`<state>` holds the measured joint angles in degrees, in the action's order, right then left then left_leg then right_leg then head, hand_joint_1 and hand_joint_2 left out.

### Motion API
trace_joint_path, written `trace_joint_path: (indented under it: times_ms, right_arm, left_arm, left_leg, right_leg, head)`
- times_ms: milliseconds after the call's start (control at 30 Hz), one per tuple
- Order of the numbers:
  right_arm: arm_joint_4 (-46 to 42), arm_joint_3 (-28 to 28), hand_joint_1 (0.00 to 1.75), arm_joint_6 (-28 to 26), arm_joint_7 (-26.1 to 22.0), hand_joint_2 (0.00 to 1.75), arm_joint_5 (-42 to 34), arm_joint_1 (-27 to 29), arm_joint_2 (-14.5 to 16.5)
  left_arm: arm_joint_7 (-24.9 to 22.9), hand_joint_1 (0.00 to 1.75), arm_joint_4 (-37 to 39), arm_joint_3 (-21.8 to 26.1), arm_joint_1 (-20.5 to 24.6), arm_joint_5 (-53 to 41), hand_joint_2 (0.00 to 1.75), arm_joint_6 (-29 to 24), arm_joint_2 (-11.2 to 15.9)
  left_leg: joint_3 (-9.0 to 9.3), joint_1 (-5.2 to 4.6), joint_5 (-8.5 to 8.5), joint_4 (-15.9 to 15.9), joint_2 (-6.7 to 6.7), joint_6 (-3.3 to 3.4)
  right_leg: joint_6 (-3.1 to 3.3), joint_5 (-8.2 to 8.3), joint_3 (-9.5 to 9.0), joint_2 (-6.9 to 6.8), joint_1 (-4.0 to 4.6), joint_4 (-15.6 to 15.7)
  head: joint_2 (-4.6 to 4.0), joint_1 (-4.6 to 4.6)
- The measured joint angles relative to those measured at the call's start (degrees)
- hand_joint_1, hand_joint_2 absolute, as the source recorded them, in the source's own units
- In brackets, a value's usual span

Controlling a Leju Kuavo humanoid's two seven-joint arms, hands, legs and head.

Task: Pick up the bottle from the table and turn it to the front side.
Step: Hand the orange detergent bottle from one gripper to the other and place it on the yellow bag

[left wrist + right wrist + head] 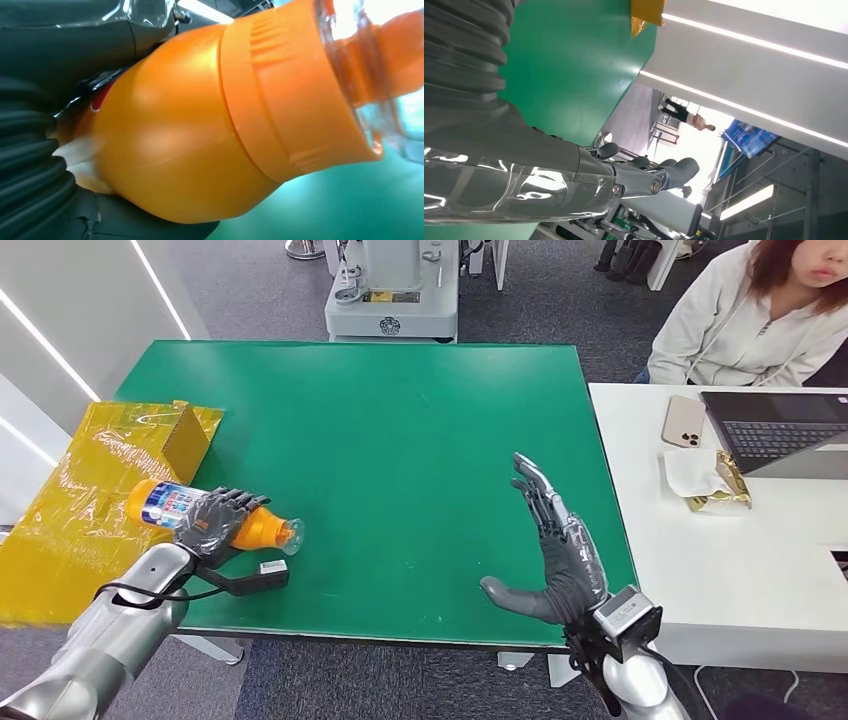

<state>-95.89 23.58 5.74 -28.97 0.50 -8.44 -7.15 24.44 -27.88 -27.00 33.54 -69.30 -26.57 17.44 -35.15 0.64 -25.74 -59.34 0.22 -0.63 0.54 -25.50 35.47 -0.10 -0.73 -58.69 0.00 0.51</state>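
Observation:
An orange bottle (257,527) with a blue and white label and a clear cap lies on its side at the left edge of the green table (400,420). My left hand (215,522) grips it around the middle, cap pointing right. In the left wrist view the bottle's orange shoulder (200,135) is very close, with the clear cap (370,75) beyond it. My right hand (555,550) stands open over the table's right front part, fingers straight and thumb out, holding nothing. The right wrist view looks along that hand's fingers (644,177) above the green surface.
A yellow wrapped box (95,500) lies on the table's left side, next to the bottle. A small white object (272,567) sits by my left wrist. To the right stands a white desk (640,490) with a phone (684,421), laptop (780,430) and a seated person (750,310).

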Motion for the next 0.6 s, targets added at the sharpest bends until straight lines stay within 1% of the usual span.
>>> trace_joint_path:
  times_ms: [100, 233, 533, 600]
  right_arm:
    - [0.3, 0.3, 0.00, -0.1, 0.0, 1.75, 0.0, -0.3, 0.2]
    - [0.4, 0.4, 0.00, -0.2, 0.0, 1.75, 0.0, -0.3, 0.4]
    - [0.5, 0.5, 0.00, -0.2, 0.1, 1.75, 0.0, -0.4, 0.4]
    - [0.5, 0.5, 0.00, -0.2, 0.2, 1.75, 0.1, -0.3, 0.4]
  left_arm:
    - [0.3, 1.75, 0.5, 0.0, 0.9, -0.1, 1.75, 0.7, -2.0]
    - [0.3, 1.75, 1.0, 0.0, 1.8, -0.1, 1.75, 1.1, -3.5]
    - [0.3, 1.75, 1.9, 0.0, 2.5, -0.2, 1.75, 1.1, -4.9]
    - [0.1, 1.75, 2.2, 0.0, 2.7, 0.3, 1.75, 1.9, -5.2]
  left_leg:
    - [0.00, 0.00, 0.00, 0.0, 0.02, 0.00]
    - [0.00, 0.01, 0.00, 0.0, 0.01, 0.00]
    - [0.00, 0.01, 0.00, 0.0, 0.02, 0.00]
    - [0.01, 0.01, 0.00, 0.0, 0.01, 0.00]
  right_leg:
    - [0.00, 0.00, 0.01, 0.02, 0.00, 0.0]
    - [0.00, -0.01, 0.01, 0.01, 0.00, 0.0]
    - [0.00, -0.01, 0.01, 0.02, 0.01, 0.0]
    - [0.00, -0.01, 0.02, 0.01, 0.01, 0.0]
  head:
    - [0.00, -0.02]
    - [0.00, -0.01]
    - [0.00, -0.01]
    - [0.00, -0.01]
